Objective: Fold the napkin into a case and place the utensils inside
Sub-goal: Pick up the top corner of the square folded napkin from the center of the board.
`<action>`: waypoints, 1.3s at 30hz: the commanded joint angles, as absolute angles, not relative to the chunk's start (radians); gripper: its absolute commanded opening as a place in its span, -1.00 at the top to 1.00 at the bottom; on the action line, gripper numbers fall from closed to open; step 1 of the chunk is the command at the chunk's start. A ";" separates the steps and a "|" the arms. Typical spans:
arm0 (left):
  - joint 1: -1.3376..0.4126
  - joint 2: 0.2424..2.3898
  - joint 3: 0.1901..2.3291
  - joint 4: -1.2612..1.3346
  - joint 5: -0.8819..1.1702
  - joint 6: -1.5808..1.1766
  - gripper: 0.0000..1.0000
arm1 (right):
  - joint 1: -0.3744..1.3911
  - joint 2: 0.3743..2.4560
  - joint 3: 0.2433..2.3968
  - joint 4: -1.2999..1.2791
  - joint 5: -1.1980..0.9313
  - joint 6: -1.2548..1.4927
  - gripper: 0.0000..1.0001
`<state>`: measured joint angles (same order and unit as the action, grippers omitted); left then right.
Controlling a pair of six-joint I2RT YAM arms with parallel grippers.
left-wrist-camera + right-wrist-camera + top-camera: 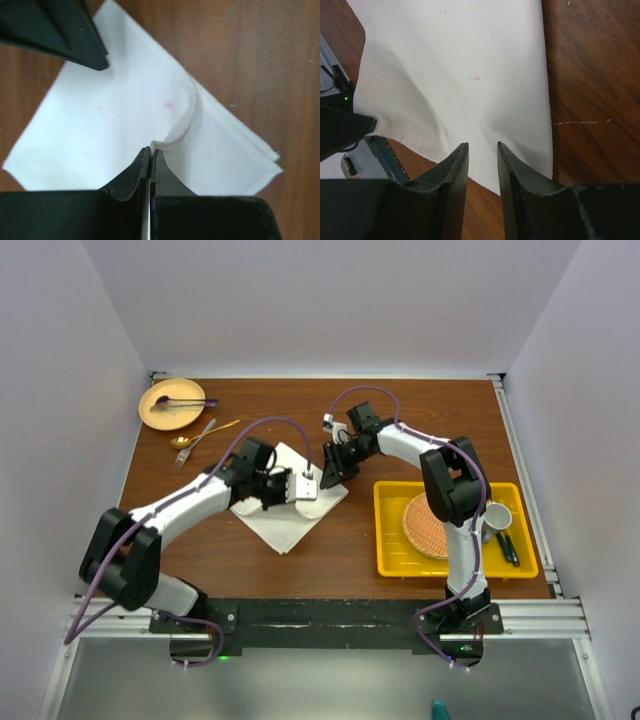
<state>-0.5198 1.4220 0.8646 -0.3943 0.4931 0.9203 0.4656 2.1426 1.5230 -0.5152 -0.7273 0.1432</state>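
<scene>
Cream-white napkin (285, 520) lies mid-desk (270, 405), partly folded, with the left gripper (151, 152) pinched tight on a raised fold of it. At its two o'clock corner the right gripper (482, 146) stands narrowly parted over the cloth, gripping nothing. A gold spoon and a silver fork lie at ten o'clock.

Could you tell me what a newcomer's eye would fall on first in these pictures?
Both arms meet over the cream-white napkin at the middle of the table, where the left fingers pinch a raised fold and the right fingers stand apart above its edge. Next comes the bright yellow tray on the right, and a gold spoon and a silver fork lie beside the tan plate at the far left.
</scene>
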 commanded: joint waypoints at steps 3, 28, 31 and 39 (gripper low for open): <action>-0.404 1.606 1.086 -0.462 0.586 0.986 1.00 | 0.457 2.140 1.629 -0.555 -0.744 0.107 0.25; -0.474 1.450 0.776 -0.532 0.723 0.945 0.24 | 0.451 2.132 1.583 -0.580 -0.741 0.067 0.23; -0.480 1.465 0.785 -0.541 0.735 0.948 0.17 | 0.451 2.126 1.575 -0.581 -0.738 0.066 0.23; -0.538 1.398 0.753 -0.496 0.703 0.938 0.18 | 0.451 2.121 1.563 -0.589 -0.741 0.052 0.22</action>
<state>-0.4900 1.4738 0.7795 -0.5659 0.7109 0.9607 0.4515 2.1666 1.5627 -0.5816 -0.7429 0.0750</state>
